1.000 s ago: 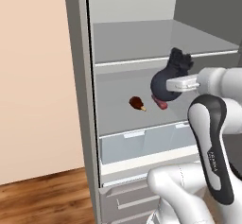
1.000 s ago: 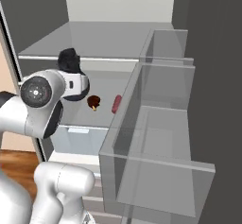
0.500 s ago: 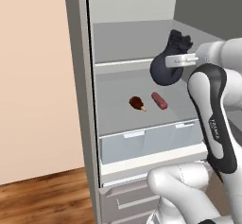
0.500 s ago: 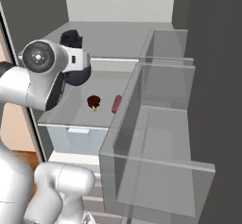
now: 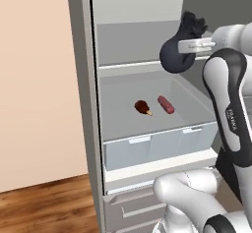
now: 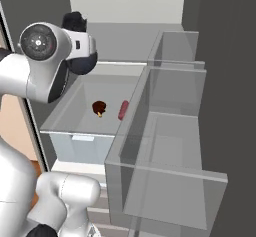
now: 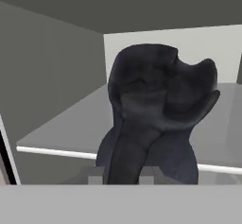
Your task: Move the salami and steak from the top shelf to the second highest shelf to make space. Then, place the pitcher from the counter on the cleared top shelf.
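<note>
Inside the open fridge, the top shelf was a bare grey panel. The gripper hung just in front of that shelf's rim, closed on the pitcher, whose body sat level with the rim. Below the top shelf, on the second highest shelf, the steak lay beside the salami, apart.

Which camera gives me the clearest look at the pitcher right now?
The hand view: the pitcher looms close, its wavy rim and neck clear against the top shelf. The left base view shows its round body held before that shelf's front edge; in the right base view the arm hides most of it.
</note>
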Motion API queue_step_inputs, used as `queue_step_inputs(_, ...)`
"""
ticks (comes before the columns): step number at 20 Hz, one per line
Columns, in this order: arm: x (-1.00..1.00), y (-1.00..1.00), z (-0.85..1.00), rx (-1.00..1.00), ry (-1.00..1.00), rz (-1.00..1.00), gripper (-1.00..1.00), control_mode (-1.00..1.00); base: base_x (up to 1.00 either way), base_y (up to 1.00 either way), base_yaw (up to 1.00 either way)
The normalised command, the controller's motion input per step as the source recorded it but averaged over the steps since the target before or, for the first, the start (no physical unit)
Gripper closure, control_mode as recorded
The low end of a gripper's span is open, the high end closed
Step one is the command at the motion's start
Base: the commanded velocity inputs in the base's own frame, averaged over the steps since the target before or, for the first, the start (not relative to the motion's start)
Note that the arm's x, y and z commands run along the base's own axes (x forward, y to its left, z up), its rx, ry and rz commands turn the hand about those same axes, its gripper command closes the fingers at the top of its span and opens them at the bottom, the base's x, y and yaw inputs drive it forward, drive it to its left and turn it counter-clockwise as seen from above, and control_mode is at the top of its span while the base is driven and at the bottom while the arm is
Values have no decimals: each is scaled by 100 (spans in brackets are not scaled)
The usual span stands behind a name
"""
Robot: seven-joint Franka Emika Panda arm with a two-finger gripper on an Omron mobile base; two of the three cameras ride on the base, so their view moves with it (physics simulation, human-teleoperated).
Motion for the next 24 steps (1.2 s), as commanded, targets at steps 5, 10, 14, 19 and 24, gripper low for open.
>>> queue_step_inputs(5,6,-7,32,0,-9,0,100,-100,0,0,0)
queue_step_inputs(10,52,-16,12,0,8,0,100,-100,0,0,0)
queue_step_inputs(14,83,-13,0,0,16,0,100,-100,0,0,0)
queue_step_inputs(19,78,-2,-2,0,5,0,100,-100,0,0,0)
queue_step_inputs(24,55,0,-46,-6,-21,0,100,-100,0,0,0)
